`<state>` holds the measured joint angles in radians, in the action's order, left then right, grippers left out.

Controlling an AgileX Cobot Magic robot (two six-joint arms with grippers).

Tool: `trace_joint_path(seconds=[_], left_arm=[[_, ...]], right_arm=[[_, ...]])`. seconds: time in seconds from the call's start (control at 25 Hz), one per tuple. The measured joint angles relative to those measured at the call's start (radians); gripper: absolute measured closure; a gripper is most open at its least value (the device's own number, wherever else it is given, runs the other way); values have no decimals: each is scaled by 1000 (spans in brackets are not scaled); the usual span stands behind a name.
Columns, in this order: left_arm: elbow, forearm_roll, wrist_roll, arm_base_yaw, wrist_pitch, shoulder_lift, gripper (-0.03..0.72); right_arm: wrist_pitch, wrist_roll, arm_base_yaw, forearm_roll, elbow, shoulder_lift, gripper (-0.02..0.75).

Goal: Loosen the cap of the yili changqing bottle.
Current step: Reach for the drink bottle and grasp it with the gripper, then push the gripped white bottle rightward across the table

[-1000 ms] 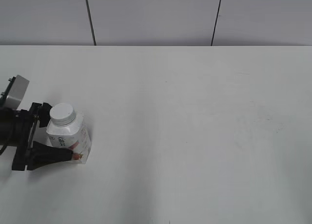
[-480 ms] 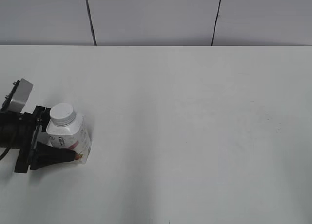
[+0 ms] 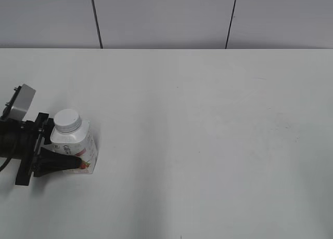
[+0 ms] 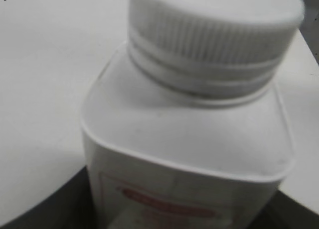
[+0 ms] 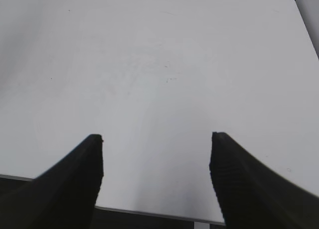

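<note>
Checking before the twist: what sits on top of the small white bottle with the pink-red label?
A round white ribbed screw cap sits on the small white bottle, apparently fully seated on the neck. The opening beneath is covered, so any seal or contents cannot be seen.

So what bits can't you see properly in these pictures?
- Small white squarish bottle: left wrist view is blurred and cuts off its base, so the pink label can't be read.
- Left gripper: exterior view's left edge crops the arm; its far finger hides behind the bottle.
- Right gripper: absent from the exterior view.
</note>
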<state>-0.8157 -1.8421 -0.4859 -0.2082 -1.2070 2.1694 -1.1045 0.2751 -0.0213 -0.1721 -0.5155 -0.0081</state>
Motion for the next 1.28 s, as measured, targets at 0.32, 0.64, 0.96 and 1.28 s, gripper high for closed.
trace_joint_path(seconds=[0.32, 0.64, 0.96, 1.28], left_arm=[[-1, 9, 1, 28, 7, -1, 254], [-12, 48, -4, 135, 28, -26, 257], [-101, 136, -45, 286, 28, -32, 258], [-217, 224, -51, 412, 28, 29, 258]], right_arm=[[0, 0, 0, 0, 0, 0, 206], [0, 0, 0, 0, 0, 0, 206], [0, 0, 0, 0, 0, 0, 206], [0, 0, 0, 0, 0, 0, 206]])
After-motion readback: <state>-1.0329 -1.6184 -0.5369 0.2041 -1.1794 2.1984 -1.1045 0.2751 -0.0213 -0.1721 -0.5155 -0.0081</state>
